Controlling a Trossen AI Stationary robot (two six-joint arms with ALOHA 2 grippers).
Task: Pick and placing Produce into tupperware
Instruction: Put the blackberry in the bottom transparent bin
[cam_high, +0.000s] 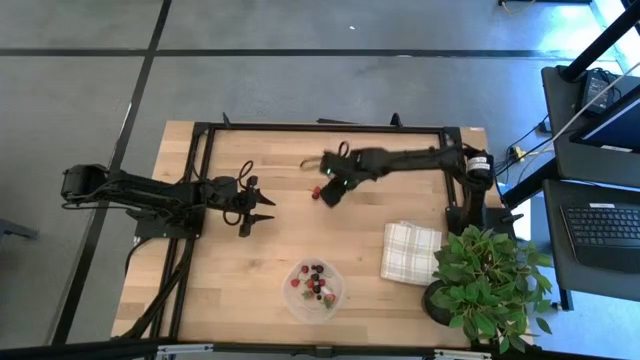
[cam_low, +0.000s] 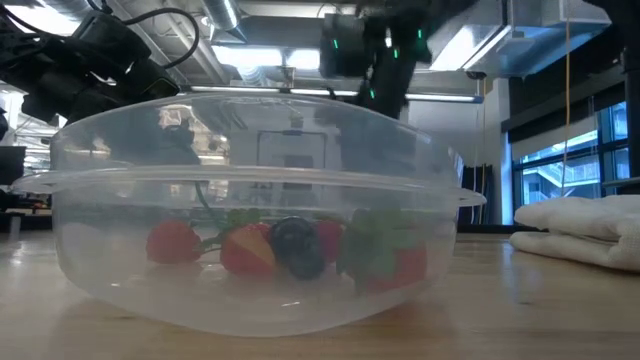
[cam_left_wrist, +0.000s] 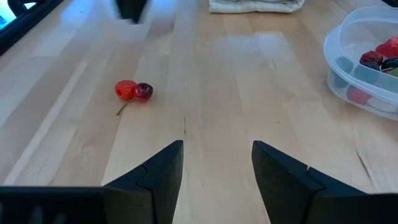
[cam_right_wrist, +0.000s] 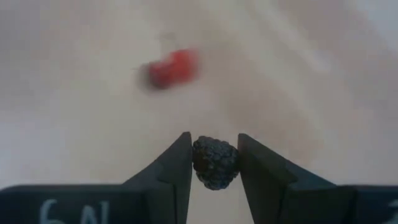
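Note:
The clear round tupperware (cam_high: 316, 288) sits near the table's near edge with several red, dark and green pieces inside (cam_low: 275, 248). Two pieces, a red one and a dark red one (cam_left_wrist: 134, 91), lie together on the wood near the table's middle (cam_high: 315, 190). My right gripper (cam_right_wrist: 214, 163) hovers just beside and above them, shut on a dark blackberry (cam_right_wrist: 215, 162). My left gripper (cam_left_wrist: 216, 163) is open, low over the table's left half (cam_high: 258, 208), pointing at the two loose pieces. My right gripper pinches the blackberry (cam_right_wrist: 215, 163) between its two fingertips, one finger on each side. The fingers point down at the table. The berry is lifted clear of the wood, with the blurred red piece (cam_right_wrist: 169, 68) lying on the table below.
A folded white checked cloth (cam_high: 409, 252) lies right of the container, and a leafy potted plant (cam_high: 490, 275) stands at the near right corner. Bare wood lies between my left gripper and the container.

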